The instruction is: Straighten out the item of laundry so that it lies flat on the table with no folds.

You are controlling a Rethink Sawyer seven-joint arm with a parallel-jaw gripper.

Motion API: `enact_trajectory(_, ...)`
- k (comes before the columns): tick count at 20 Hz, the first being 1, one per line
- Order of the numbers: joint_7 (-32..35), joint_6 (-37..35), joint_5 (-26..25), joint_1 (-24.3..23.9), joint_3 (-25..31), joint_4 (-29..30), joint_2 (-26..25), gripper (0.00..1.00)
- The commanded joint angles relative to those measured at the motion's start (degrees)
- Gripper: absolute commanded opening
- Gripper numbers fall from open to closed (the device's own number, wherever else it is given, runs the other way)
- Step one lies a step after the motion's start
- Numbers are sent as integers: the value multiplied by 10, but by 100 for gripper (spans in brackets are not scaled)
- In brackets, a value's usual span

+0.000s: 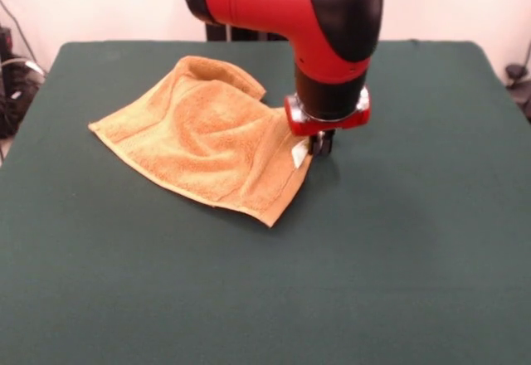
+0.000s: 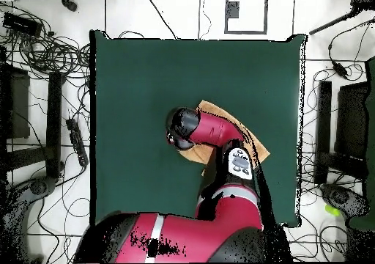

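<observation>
The orange-tan towel (image 1: pixel 207 137) lies left of the middle of the dark green table (image 1: pixel 415 257). It is rumpled, with its far edge folded over and its right edge raised off the cloth. Its white label (image 1: pixel 299 154) shows at that right edge. My gripper (image 1: pixel 322 143) hangs straight down at that edge beside the label, and its dark fingers look shut on the towel's edge. In the overhead view the arm covers the gripper and most of the towel (image 2: pixel 256 149); only tan strips show around it on the table (image 2: pixel 146 78).
The red and black arm (image 1: pixel 332 25) comes down over the table's far middle. Cables and equipment (image 2: pixel 44 56) lie on the floor around the table in the overhead view. Green cloth stretches right of and in front of the towel.
</observation>
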State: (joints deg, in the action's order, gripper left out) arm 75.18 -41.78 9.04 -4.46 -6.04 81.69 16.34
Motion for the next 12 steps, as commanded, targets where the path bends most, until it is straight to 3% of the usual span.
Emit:
enact_trajectory(1, 208, -66, 45, 40, 17, -96, -93, 0)
enact_trajectory(7, 255, -150, 73, 56, 4, -176, -129, 0)
enact_trajectory(12, 285, -134, 110, 48, 23, -170, -129, 0)
